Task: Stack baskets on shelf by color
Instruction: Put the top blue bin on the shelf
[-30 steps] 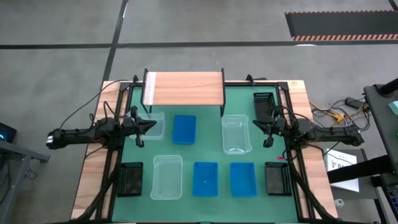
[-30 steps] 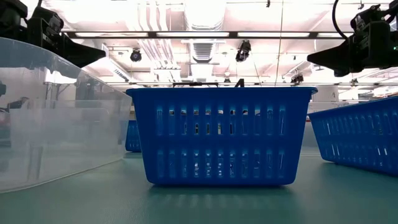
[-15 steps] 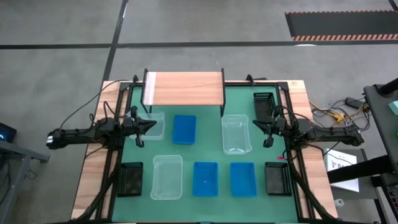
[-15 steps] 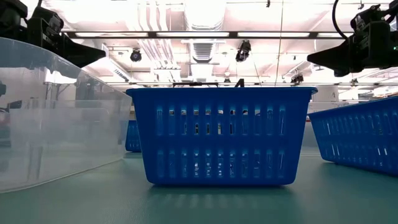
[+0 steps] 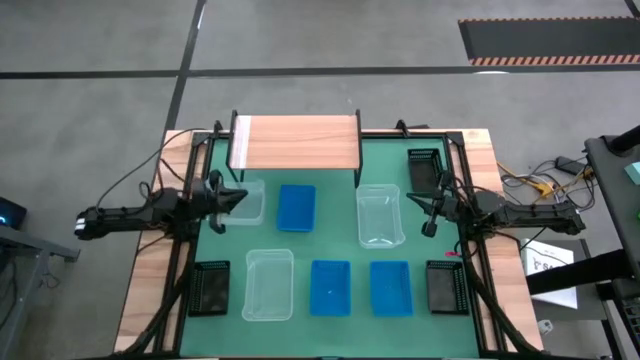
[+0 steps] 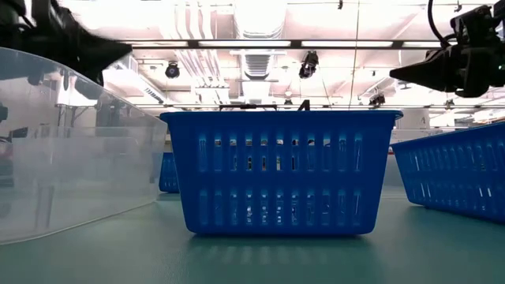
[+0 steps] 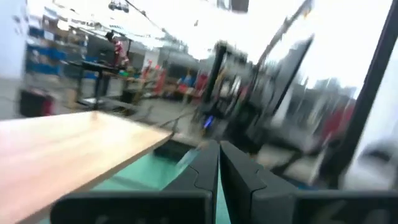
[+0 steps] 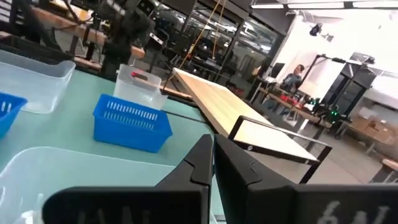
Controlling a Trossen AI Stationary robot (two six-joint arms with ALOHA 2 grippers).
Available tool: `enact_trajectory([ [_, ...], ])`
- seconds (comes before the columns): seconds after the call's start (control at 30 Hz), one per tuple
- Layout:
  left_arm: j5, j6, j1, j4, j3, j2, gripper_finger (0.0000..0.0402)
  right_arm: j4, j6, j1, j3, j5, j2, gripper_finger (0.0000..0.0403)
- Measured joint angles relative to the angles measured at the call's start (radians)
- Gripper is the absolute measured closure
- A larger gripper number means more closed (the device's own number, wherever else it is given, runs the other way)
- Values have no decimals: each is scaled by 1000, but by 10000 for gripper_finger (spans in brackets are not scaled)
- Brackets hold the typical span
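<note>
While both arms hover above the green mat, only small shifts separate this moment from the half-second before: the left gripper (image 5: 237, 195) has swung slightly toward the shelf end of the table, its wrist view smeared by the motion, and the right gripper (image 5: 414, 199) has turned a little in place. Both pincers are closed and empty; each wrist view shows the two dark fingers (image 7: 214, 163) pressed tip to tip, likewise the right fingers (image 8: 208, 158).

No basket has left the mat. The shelf (image 5: 296, 143), a light wood plank on black legs, carries nothing on top. Just in front of it lie a clear basket (image 5: 248, 199) beside the left gripper, a blue basket (image 5: 296, 207), and a larger clear basket (image 5: 380, 215) beside the right gripper; a black mesh basket (image 5: 422, 170) sits near the shelf's right leg. The near row holds a black basket (image 5: 210, 288), a clear basket (image 5: 269, 285), two blue baskets (image 5: 330, 287) (image 5: 390, 287), and a black basket (image 5: 446, 287).

Judged from this layout, sorting has not begun. The left arm's turn probably starts an approach, and its fingers must part before any rim can be gripped.
</note>
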Motion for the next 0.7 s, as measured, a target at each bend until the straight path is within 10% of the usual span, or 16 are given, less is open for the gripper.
enact_trajectory([
  [0.33,0,-86,0,186,0,0,402,25,625,0,0,1,0,394],
  [0.7,14,-88,-1,294,15,39,402,32,588,0,0,1,0,394],
])
